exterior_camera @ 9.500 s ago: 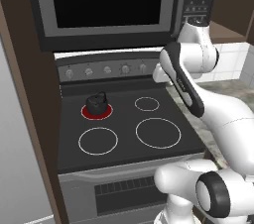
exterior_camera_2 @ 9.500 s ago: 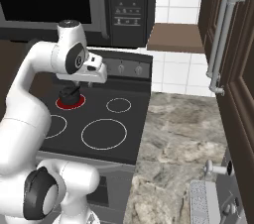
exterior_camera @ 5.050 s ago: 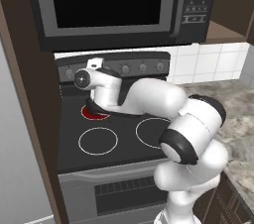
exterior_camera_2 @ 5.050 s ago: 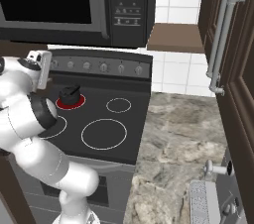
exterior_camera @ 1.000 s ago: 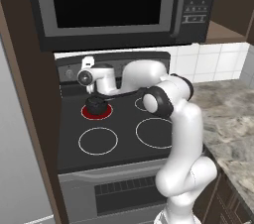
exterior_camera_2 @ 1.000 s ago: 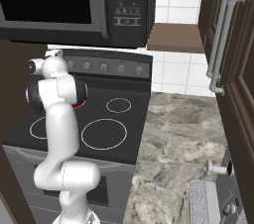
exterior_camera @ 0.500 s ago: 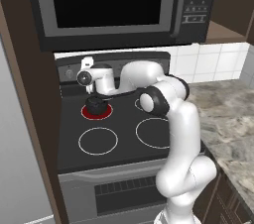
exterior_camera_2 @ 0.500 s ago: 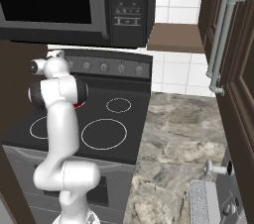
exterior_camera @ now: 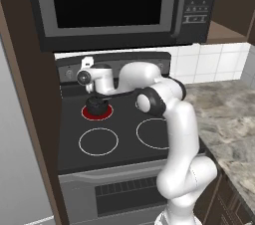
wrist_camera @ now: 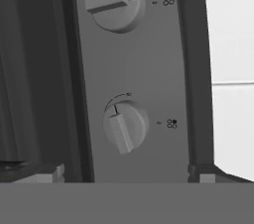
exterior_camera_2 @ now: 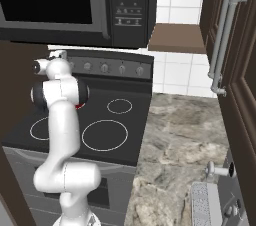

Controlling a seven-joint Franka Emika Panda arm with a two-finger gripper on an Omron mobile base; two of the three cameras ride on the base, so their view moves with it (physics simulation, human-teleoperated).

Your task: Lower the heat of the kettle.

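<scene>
Two grey stove knobs (wrist_camera: 124,128) are shown close in the hand view; the kettle (exterior_camera: 96,104) is seen on the red burner (exterior_camera: 88,113) in the left base view. The arm is stretched far left to the control panel (exterior_camera: 69,73); the gripper's (exterior_camera: 87,64) spread cannot be told.

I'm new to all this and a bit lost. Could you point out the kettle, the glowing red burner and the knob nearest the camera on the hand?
kettle (exterior_camera: 96,103), left base view, its rounded body
red burner (exterior_camera: 88,113), left base view, its left edge
nearest knob (wrist_camera: 124,128), hand view, its raised grip bar

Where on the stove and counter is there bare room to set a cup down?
Bare: the counter right of the stove, and the three unlit burner rings. Crowded: the back-left red burner, where the kettle sits under the arm.
</scene>
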